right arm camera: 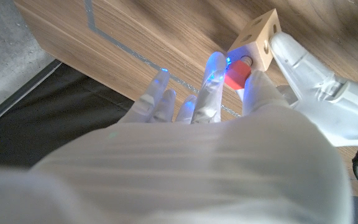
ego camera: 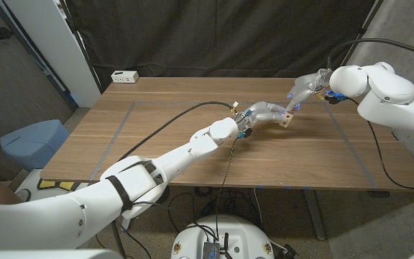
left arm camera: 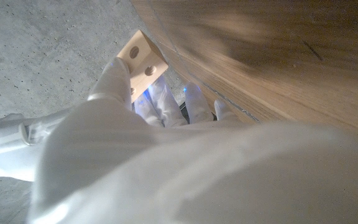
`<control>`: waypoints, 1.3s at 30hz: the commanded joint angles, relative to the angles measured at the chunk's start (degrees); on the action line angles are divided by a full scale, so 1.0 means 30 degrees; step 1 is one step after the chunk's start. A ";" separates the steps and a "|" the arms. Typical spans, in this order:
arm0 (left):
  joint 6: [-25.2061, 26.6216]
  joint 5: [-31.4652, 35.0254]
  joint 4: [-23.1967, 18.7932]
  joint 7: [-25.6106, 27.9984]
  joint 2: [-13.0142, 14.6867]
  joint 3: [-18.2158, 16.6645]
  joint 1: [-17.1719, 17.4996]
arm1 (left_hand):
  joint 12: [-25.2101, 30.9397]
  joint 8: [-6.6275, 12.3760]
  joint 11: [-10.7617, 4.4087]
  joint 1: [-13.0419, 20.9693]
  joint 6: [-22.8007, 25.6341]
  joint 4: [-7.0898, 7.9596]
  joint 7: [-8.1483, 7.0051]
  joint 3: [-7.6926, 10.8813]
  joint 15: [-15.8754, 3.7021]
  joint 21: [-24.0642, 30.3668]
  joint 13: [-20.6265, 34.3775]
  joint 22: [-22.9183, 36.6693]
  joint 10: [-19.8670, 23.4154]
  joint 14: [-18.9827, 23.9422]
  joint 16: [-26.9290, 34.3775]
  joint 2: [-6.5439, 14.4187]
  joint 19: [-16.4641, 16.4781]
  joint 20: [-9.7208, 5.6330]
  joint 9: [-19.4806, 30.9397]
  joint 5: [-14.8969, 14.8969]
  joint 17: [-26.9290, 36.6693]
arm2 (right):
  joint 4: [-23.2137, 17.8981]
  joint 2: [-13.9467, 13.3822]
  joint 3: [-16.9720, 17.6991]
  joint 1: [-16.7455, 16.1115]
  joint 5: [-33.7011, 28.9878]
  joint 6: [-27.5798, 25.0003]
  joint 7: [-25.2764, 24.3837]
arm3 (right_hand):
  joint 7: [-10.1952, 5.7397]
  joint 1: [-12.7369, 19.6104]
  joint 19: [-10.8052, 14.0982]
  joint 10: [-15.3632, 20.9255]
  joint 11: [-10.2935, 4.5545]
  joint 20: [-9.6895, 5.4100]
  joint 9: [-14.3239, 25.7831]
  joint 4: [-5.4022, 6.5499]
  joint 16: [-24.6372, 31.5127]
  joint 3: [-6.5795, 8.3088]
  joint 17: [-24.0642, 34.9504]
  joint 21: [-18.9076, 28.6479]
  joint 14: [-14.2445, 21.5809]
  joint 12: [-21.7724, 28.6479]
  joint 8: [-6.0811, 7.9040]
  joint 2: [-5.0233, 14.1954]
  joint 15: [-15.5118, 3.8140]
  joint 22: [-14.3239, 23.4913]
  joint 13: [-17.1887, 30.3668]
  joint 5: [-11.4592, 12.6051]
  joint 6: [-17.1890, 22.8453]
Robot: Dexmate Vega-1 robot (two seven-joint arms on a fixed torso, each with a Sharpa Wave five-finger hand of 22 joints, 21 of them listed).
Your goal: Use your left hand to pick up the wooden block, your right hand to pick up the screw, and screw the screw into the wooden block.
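My left hand [ego camera: 264,112] holds a pale wooden block [ego camera: 287,119] above the table's middle right. The block [left arm camera: 141,59] shows two round holes on its face, gripped at the fingertips of the left hand [left arm camera: 142,106]. My right hand [ego camera: 305,89] reaches in from the far right and meets the block. In the right wrist view the right hand [right arm camera: 210,93] pinches a red-headed screw [right arm camera: 236,72] against the side of the block [right arm camera: 260,42], at one of its holes. The screw's shaft is hidden.
The wooden table [ego camera: 157,137] carries grey tape lines [ego camera: 117,129]. A white power strip [ego camera: 125,76] lies at its far left corner. A black cable [ego camera: 171,121] runs along the left arm. A blue bin [ego camera: 34,144] stands off the table's left side.
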 commanded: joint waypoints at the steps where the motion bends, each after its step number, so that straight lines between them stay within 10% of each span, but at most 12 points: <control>1: 0.0119 0.0107 -0.0289 0.0091 0.0117 0.0040 0.0087 | 0.0168 0.0160 -0.0064 -0.0106 0.1745 0.0385 0.0492 0.0575 -0.0799 -0.0010 0.1735 0.0039 0.0128 0.0128 -0.0059 0.0483 -0.0086 0.0060 0.0112 0.0117 0.0047 | -0.0129 0.0006 -0.0205 0.0040 -0.0100 -0.0388 -0.0121 | 0.0137 -0.0334 0.0297 0.0411 0.0013 -0.0677 -0.0141 0.0106 0.0165 -0.0059 0.0026 0.0070 0.0315 0.0183 0.0106 0.0064 -0.2138 0.0033 0.0016 -0.0049 0.0616; 39: 0.0071 0.0150 -0.0609 0.0311 0.0263 -0.0022 0.0284 | 0.0154 0.0134 -0.0063 -0.0113 0.1693 0.0398 0.0478 0.0623 -0.0818 -0.0020 0.1716 0.0040 0.0113 0.0137 -0.0071 0.0488 -0.0114 0.0089 0.0117 0.0158 0.0035 | -0.1059 0.0054 -0.0193 -0.0669 -0.1210 -0.2169 -0.1162 | 0.0722 -0.3750 0.1032 0.2673 -0.0132 -0.0682 -0.1292 0.0984 0.0111 -0.1898 -0.0232 0.0025 0.1853 0.0028 -0.0198 -0.0634 -0.2347 0.0057 -0.0071 0.0310 0.3864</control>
